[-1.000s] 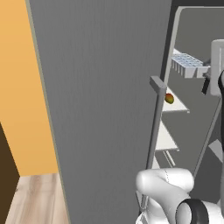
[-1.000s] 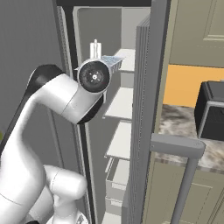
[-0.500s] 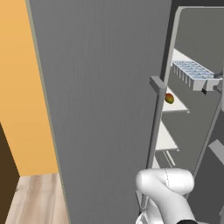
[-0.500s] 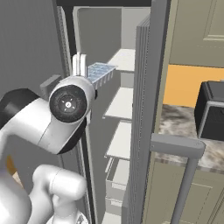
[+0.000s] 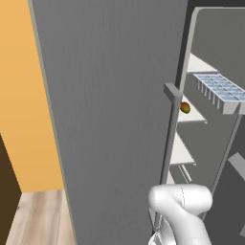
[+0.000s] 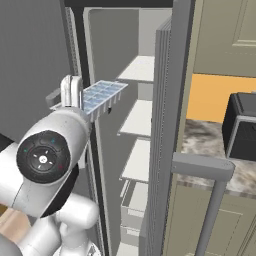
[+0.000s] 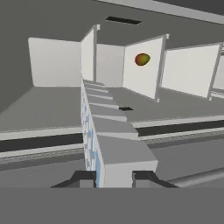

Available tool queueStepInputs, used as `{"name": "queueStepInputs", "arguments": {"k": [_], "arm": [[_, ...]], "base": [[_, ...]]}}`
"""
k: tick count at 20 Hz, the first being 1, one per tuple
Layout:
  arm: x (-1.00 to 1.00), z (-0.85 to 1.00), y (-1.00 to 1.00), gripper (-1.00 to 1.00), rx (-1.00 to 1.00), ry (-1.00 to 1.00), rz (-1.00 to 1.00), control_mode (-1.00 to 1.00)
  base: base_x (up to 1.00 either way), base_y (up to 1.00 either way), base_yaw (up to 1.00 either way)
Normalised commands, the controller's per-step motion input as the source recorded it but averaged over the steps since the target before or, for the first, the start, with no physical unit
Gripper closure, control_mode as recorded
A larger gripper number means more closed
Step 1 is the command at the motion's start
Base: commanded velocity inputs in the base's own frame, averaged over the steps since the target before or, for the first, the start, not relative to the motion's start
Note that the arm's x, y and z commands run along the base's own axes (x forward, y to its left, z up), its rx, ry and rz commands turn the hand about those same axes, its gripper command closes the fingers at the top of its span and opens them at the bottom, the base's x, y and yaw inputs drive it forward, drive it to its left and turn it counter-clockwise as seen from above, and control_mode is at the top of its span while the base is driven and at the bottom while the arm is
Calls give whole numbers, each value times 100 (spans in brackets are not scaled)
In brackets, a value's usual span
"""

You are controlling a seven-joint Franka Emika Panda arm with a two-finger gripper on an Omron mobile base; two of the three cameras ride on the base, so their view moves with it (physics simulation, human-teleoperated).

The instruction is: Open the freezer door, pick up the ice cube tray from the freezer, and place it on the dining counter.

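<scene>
While the tool (image 7: 113, 175) pinches one end of the tray (image 6: 102, 95), it juts level before the freezer (image 6: 145, 50) shelves.

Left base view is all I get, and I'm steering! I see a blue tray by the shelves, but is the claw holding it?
Observer: Yes. In the hand view the claw is shut on one end of the ice cube tray.
Operator: Is the tray out of the freezer?
Observer: The right base view shows the tray at the freezer opening, in front of the shelves.
Operator: Is there a counter?
Observer: Yes, a granite top right of the freezer, with a black box on it.
</scene>
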Motion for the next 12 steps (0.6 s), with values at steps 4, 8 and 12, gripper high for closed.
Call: {"name": "queueStepInputs", "arguments": {"k": [4, 8, 12], "arm": [[-15, 0, 10, 100, 0, 0, 0, 100], [0, 0, 0, 100, 0, 0, 0, 100], [0, 0, 0, 100, 0, 0, 0, 100]], "base": [[-55, 33, 4], [-80, 54, 19], [-67, 69, 45]]}}
